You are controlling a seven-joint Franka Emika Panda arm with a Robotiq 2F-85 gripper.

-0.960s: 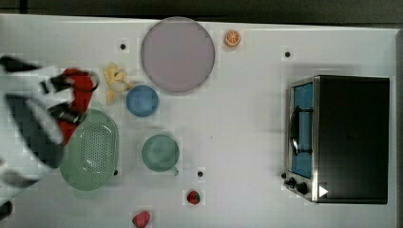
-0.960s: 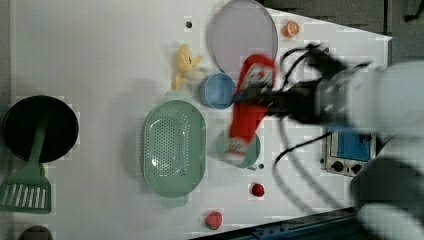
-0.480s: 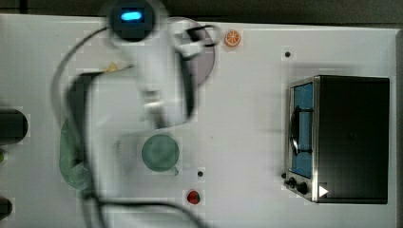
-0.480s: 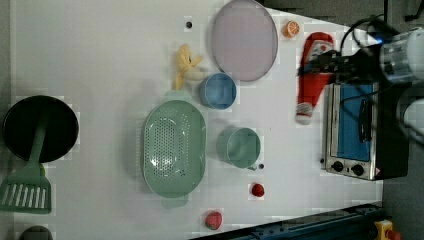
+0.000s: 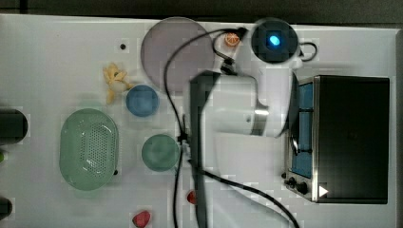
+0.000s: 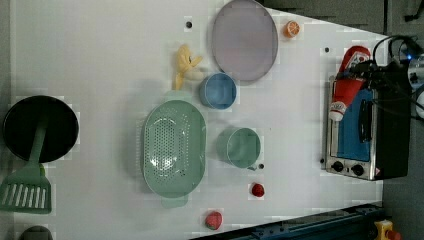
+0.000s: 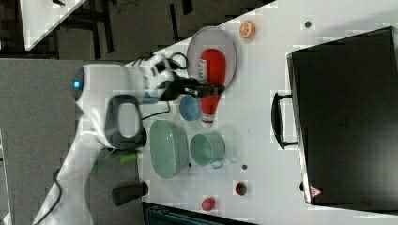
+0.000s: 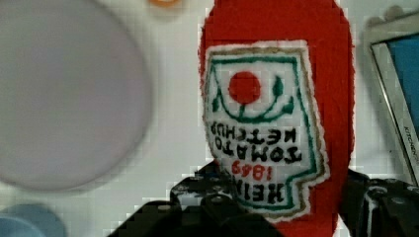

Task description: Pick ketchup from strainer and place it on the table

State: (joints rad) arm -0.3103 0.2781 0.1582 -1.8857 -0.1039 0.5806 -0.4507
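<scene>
The gripper [image 7: 206, 90] is pinching the ketchup [image 7: 213, 79] aloft between plate [image 7: 195, 47] and oven [image 6: 367, 135], clear of the strainer [image 6: 174, 147]; lowering gently onto bare table [image 6: 100, 60] seems wise.

I read the white surface [image 6: 100, 50] with small dark holes. On it in the left view: pale green strainer [image 6: 174, 148], green cup [image 6: 240, 147] just right of it, blue cup [image 6: 218, 91], lilac plate [image 6: 244, 40], yellow toy [image 6: 185, 65], orange slice [image 6: 292, 28], two small red fruits [image 6: 257, 190] [image 6: 213, 220], toaster oven [image 6: 367, 130] at the left view's right edge.
</scene>
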